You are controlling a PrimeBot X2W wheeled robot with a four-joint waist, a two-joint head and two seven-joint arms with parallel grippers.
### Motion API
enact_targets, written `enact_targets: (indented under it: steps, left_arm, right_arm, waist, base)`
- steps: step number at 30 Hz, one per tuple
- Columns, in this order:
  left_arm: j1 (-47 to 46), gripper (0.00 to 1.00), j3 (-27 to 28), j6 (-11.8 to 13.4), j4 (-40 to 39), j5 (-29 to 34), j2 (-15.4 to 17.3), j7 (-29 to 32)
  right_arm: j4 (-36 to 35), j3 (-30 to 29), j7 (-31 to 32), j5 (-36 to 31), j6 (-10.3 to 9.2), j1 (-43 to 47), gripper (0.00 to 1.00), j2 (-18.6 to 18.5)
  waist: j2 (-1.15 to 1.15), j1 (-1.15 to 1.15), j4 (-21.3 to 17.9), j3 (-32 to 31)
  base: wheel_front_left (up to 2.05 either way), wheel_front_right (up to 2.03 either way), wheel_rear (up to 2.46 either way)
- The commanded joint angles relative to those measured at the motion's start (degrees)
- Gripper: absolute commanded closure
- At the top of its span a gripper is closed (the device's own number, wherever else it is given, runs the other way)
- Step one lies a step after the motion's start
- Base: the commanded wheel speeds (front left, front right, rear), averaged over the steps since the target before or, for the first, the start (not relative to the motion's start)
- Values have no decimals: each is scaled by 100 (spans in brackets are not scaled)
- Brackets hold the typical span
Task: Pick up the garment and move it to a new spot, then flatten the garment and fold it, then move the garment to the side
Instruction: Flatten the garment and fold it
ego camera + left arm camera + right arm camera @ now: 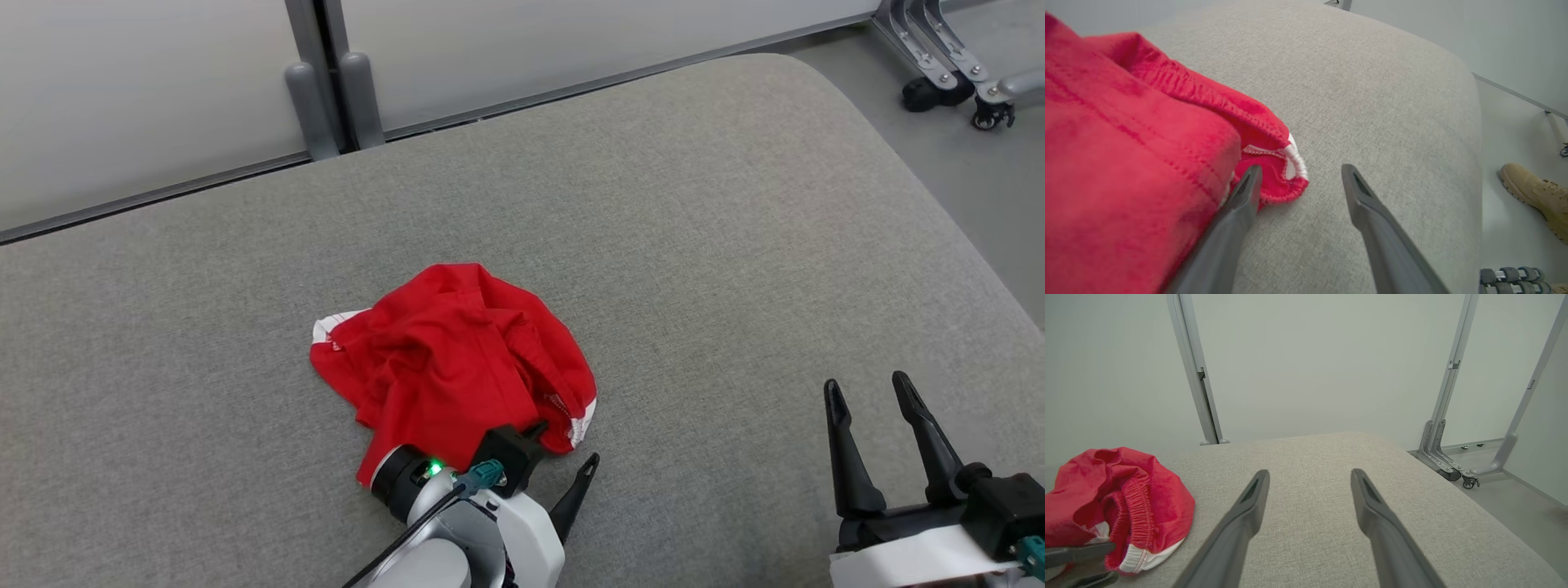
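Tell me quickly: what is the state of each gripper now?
Left gripper: open, at the edge of the red garment, holding nothing.
Right gripper: open, holding nothing.

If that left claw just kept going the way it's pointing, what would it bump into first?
Probably the red garment: one finger of the left gripper is at its white-trimmed hem. The other faces bare grey cushion.

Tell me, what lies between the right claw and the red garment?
Bare grey cushion, seen in the head view between the right claw and the red garment.
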Motion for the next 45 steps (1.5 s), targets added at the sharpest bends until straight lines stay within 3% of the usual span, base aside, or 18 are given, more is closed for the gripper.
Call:
enact_targets:
  steps: [1,5,6,8,12,15,23,30,36,40,45]
  left_arm:
    - [-167,0,-81,28,148,-67,27,-25]
    - [-437,0,-327,107,540,-174,30,-55]
    - [-494,9,-398,117,647,-185,31,-56]
    - [-591,100,-512,118,824,-285,29,-79]
    - [-780,100,-682,67,877,-583,24,-322]
    - [-920,100,-751,6,473,-964,22,-616]
    - [-1480,100,-789,182,-932,-1763,24,-911]
    - [-2033,100,-415,430,-1965,-2373,42,-855]
    - [-1415,100,-214,559,-2335,-2845,475,-574]
    - [-638,100,-45,726,-2253,-3139,850,-707]
    - [362,100,41,580,-2100,-3543,1252,-858]
  right_arm:
    - [4,-1,-28,32,1,-83,0,1]
    - [-3,-7,-28,43,1,-138,0,12]
    - [2,-5,-28,43,1,-145,0,13]
    - [20,17,-28,50,1,-164,0,17]
    - [56,20,-28,68,1,-209,0,16]
    - [54,-42,-28,78,1,-166,0,16]
    - [85,-65,-28,32,1,-39,0,15]
    - [105,-87,-28,-6,1,62,0,14]
    - [107,-114,-28,10,1,192,0,15]
    - [113,-111,-28,32,1,245,0,14]
    - [134,-108,-28,26,1,257,0,14]
  waist:
    - [0,0,-133,130]
    - [0,0,-164,206]
    - [0,0,-162,218]
    - [0,0,-151,232]
    - [0,0,-93,217]
    - [0,0,34,157]
    - [0,0,341,-113]
    - [0,0,577,-405]
    - [0,0,777,-489]
    - [0,0,918,-484]
    - [0,0,1057,-472]
  base:
    - [0,0,0]
    - [0,0,0]
    - [0,0,0]
    - [0,0,0]
    - [0,0,0]
    - [0,0,0]
    - [0,0,0]
    - [0,0,0]
    - [0,0,0]
    - [0,0,0]
    - [0,0,0]
